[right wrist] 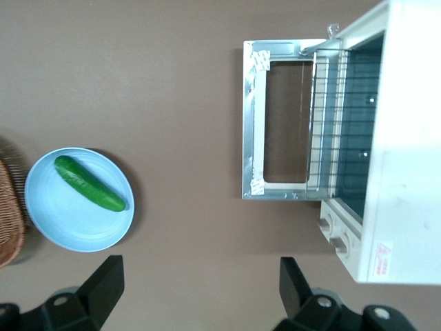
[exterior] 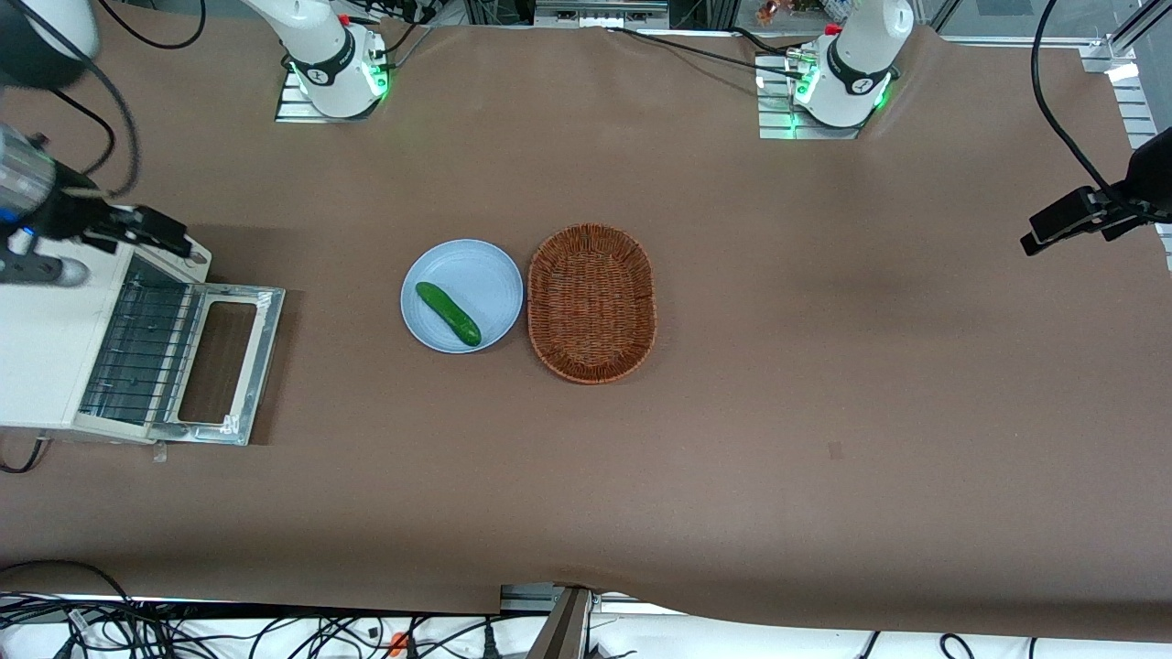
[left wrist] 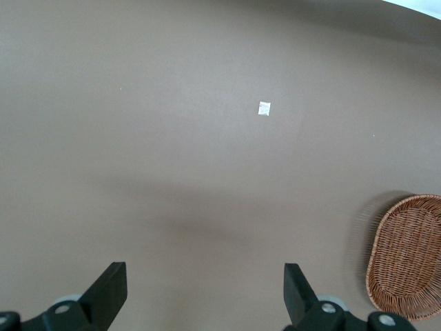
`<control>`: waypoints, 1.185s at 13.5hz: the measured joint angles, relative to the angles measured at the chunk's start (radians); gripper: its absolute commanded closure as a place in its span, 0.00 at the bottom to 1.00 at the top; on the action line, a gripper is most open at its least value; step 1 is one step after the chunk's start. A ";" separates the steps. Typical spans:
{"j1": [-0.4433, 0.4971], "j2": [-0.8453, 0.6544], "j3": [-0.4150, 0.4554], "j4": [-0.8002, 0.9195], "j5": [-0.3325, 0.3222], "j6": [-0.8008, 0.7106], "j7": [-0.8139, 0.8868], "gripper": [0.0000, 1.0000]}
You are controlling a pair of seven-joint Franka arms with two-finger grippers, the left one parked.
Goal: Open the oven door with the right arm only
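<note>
1. The oven (exterior: 41,348) stands at the working arm's end of the table (exterior: 824,412), its cream-white body cut off by the edge of the front view.
2. The gripper (exterior: 160,233) of the right arm (exterior: 27,183) hangs high above the bare table between the plate and the oven, and touches nothing.
3. In the right wrist view its two black fingers (right wrist: 103,279) stand wide apart with only bare table between them, so the gripper holds nothing.
4. The door (exterior: 229,364) is fully open: it lies flat on the table in front of the oven, hinged along the oven's lower front edge.
5. Brown table shows through the window of the door in the silver frame, both in the front view and from the wrist (right wrist: 275,121).
6. A wire rack (exterior: 137,352) shows inside the open oven mouth, level, with its front edge just over the hinge.
7. A light blue plate (exterior: 476,265) sits near the middle of the table, well apart from the door.
8. A green cucumber (exterior: 449,314) lies aslant on the plate, wholly within its rim.
9. A brown wicker basket (exterior: 592,303) sits just beside the plate, toward the parked arm's end; their rims nearly touch, and I cannot tell whether they do.
</note>
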 measured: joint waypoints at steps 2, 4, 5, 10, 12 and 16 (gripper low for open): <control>-0.041 -0.018 0.016 -0.003 0.009 -0.009 -0.007 0.00; -0.059 -0.031 0.029 -0.002 0.009 0.004 -0.007 0.00; -0.059 -0.039 0.032 -0.003 0.009 0.004 -0.007 0.00; -0.063 -0.042 0.037 -0.013 0.009 0.005 -0.007 0.00; -0.069 -0.036 0.036 -0.014 0.009 0.006 -0.007 0.00; -0.073 -0.034 0.036 -0.014 0.009 0.008 -0.008 0.00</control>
